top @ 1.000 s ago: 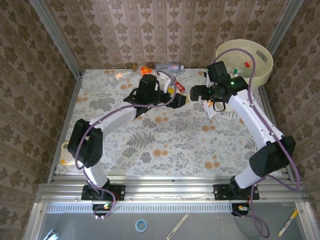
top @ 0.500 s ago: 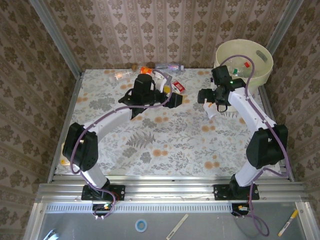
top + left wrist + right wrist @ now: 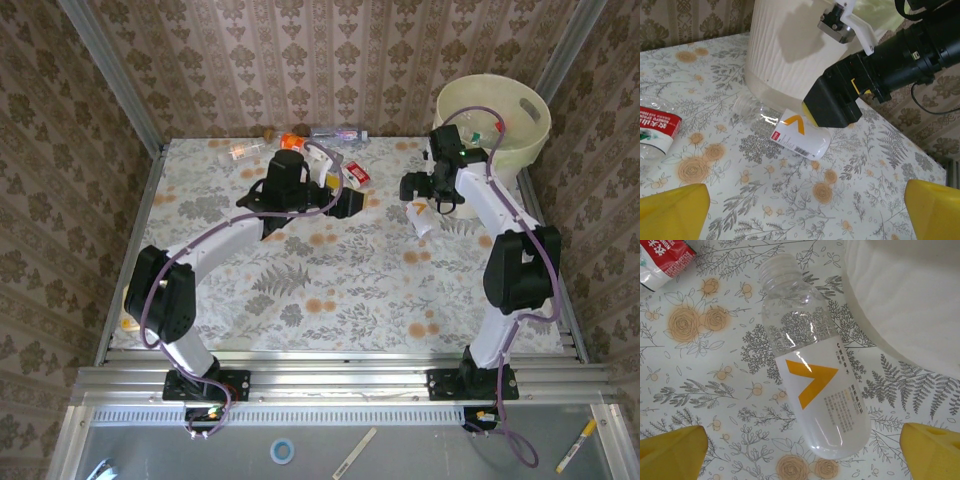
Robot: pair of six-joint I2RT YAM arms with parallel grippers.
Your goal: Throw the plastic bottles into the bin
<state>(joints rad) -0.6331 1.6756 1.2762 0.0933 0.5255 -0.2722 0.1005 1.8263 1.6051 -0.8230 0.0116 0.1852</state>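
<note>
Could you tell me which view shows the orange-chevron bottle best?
The right wrist view: the bottle lies whole, close, label sharp. The left wrist view shows it partly blocked; the top view, tiny beside the bin.

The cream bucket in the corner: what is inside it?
A few clear bottles lie inside the bin, one with a red cap. The right arm covers the near part, so more may hide there.

The bin [image 3: 528, 140] stands at the table's [image 3: 330, 290] far right corner; one bottle [image 3: 422, 218] lies just before it, other bottles [image 3: 338, 133] along the far edge.
</note>
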